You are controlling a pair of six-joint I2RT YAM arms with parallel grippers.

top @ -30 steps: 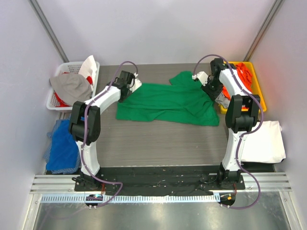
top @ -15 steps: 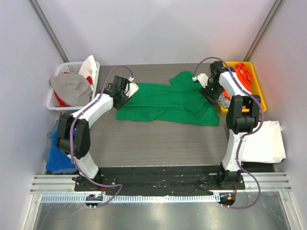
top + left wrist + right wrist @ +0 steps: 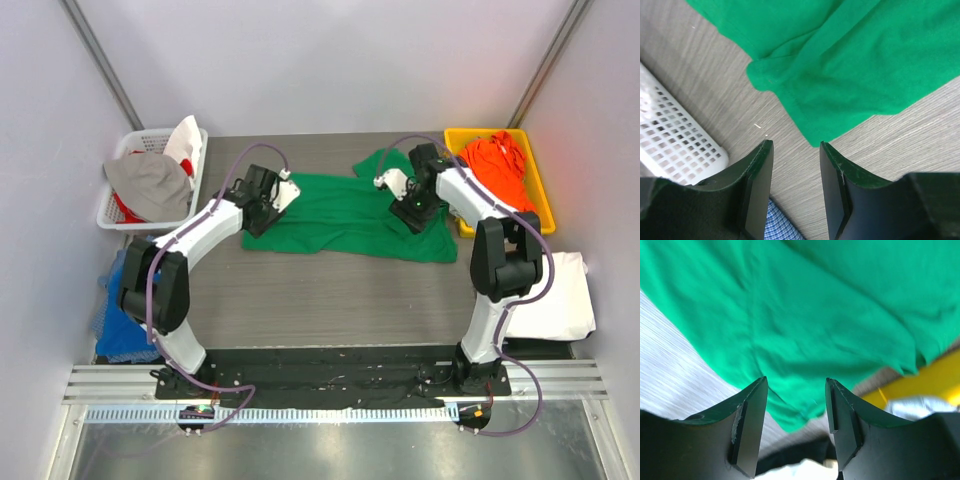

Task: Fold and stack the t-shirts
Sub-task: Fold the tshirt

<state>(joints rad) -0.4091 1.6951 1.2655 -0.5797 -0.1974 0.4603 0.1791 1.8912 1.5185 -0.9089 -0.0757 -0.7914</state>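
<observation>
Green t-shirt (image 3: 345, 212): lies spread on the bench (image 3: 330, 290), from the centre toward 12 o'clock. Its long axis runs 9 to 3. One sleeve juts out at the 12 o'clock edge. The cloth is creased and lies in a loose overlap toward the 3 o'clock end.
Left claw (image 3: 268, 198): sits at the shirt's 9 o'clock end. The jaws are moderately parted with nothing between them. In the wrist view a corner of the green hem lies just past the fingertips, with bare wood grain on either side of it.
Right claw (image 3: 408, 205): sits over the shirt's 3 o'clock part. The jaws are parted and empty. Green cloth fills most of its wrist view, with a strip of yellow showing at the 3 o'clock edge.
Orange t-shirt (image 3: 492, 160): heaped in the yellow bin (image 3: 470, 133), at 2 o'clock beside the bench's right edge.
White t-shirt (image 3: 555, 295): at 4 o'clock, off the bench's right side. It lies flat in a roughly squared shape, and the right arm crosses in front of part of it.
White basket (image 3: 150, 133): at 10 o'clock, off the bench's left edge. It holds a grey cloth (image 3: 148, 180) on top, with white and red pieces showing around it.
Blue cloth (image 3: 130, 300): at 8 o'clock, crumpled below the basket and partly behind the left arm.
</observation>
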